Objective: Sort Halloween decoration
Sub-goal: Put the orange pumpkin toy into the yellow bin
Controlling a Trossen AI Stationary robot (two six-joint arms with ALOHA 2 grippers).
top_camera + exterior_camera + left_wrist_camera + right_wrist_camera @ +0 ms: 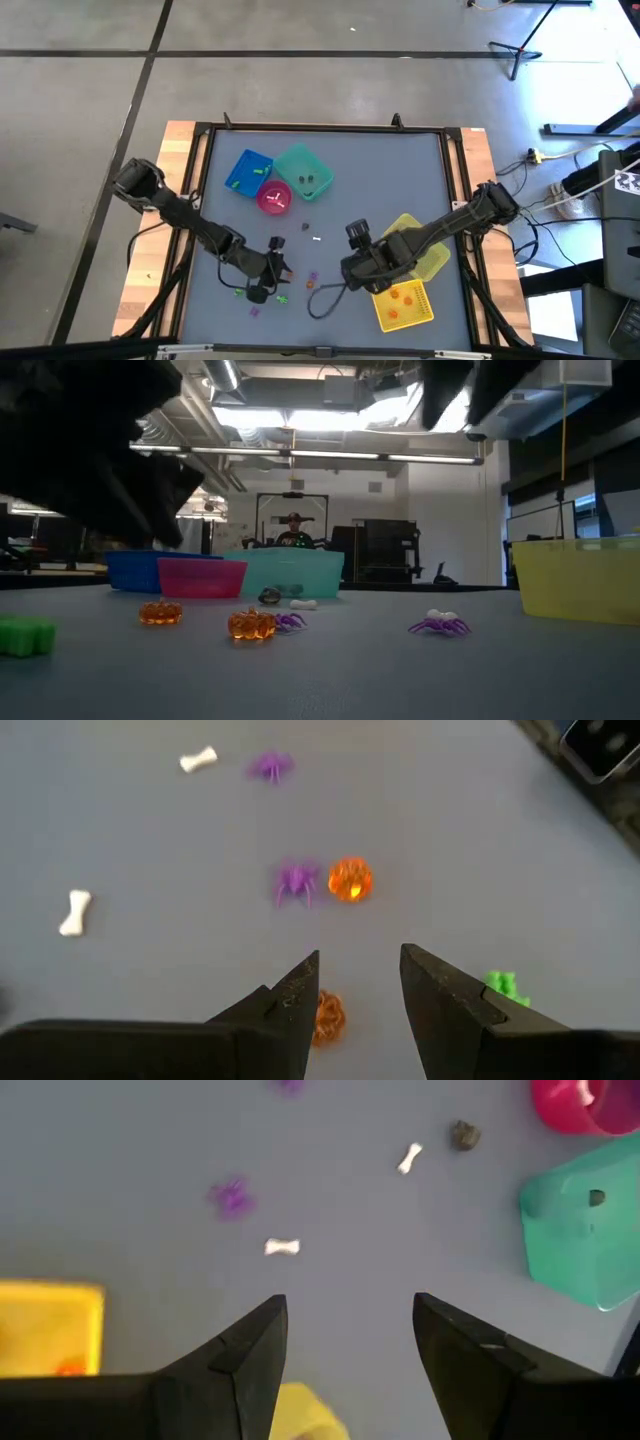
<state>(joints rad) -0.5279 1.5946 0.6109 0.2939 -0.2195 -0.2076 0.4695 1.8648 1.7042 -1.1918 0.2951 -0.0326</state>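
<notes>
Grey concrete floor (300, 80) with dark seams, ceiling lights (330, 418) at 12 o'clock, person (293, 532) seated centre, black stand (520, 45) at 1 o'clock

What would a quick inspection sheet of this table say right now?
Surface: grey table top, wooden side strips.
Job's things: tiny plastic trinkets loose: orange pumpkins, purple spiders, white bones, a green piece.
Job's bins: blue bin, teal bin, pink bin, yellow bins.
End effectors: left end effector open over a pumpkin; right end effector open, empty.
Cables: black cable on the table.
Surroundings: person behind the table.
</notes>
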